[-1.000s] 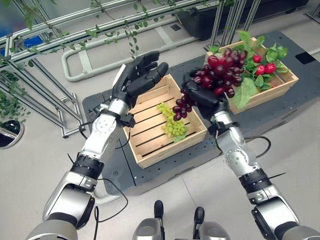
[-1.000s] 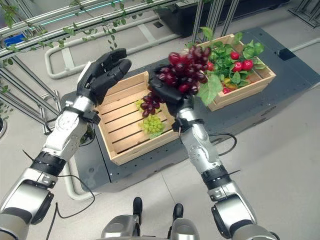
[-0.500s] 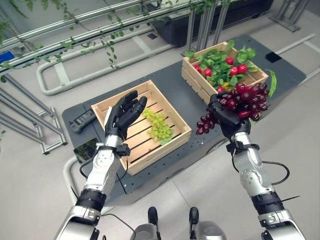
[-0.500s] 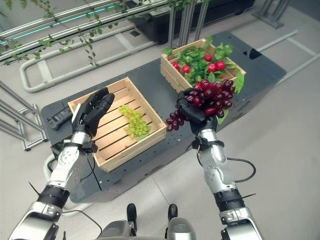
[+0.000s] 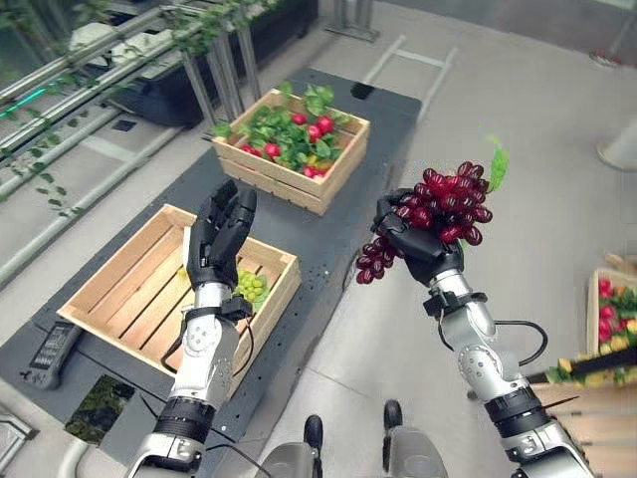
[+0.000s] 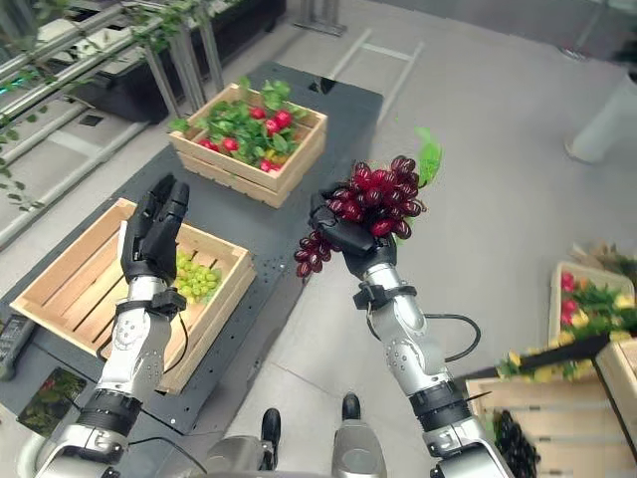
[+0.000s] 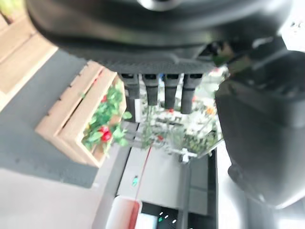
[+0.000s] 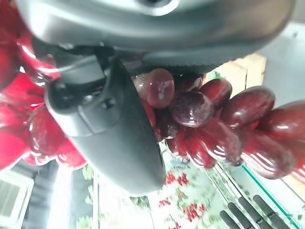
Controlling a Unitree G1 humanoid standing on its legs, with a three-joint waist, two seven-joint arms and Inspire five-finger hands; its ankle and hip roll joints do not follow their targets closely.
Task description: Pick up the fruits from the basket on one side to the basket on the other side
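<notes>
- Nearest, on the right, the robot's right hand (image 5: 423, 249) is raised in the air over the grey floor (image 5: 398, 329), off the edge of the low dark bench (image 5: 328, 224).
- Its fingers and thumb are curled round a bunch of dark red grapes (image 5: 443, 204). In the right wrist view the thumb (image 8: 112, 138) presses against the glossy red grapes.
- Part of the bunch sits on top of the hand, and a smaller tail of grapes hangs below it toward the robot's left. A green leaf (image 5: 497, 164) sticks up from the top of the bunch.
- At the far right edge stand more wooden crates (image 5: 609, 329) with red fruit and leaves, well apart from the bench.
- On the left, the robot's left hand (image 5: 217, 239) is held up with straight, relaxed fingers, palm turned to the robot's right, holding nothing. The left wrist view shows its fingers (image 7: 153, 89) straight in a row.
- This hand hovers above the near right corner of a light wooden slatted crate (image 5: 109, 289) that sits on the bench.
- A bunch of green grapes (image 5: 249, 286) lies inside that crate, in its right corner, just below the raised hand.
- A small dark device (image 5: 45, 349) lies on the bench to the left of this crate.
- Farther back on the bench stands a second wooden crate (image 5: 343, 149), apart from the first. It is full of green leaves (image 5: 269, 129) with small red fruits (image 5: 320, 127) among them.
- Beyond the bench, metal frame rails (image 5: 60, 75) with trailing green vines run along the upper left.
</notes>
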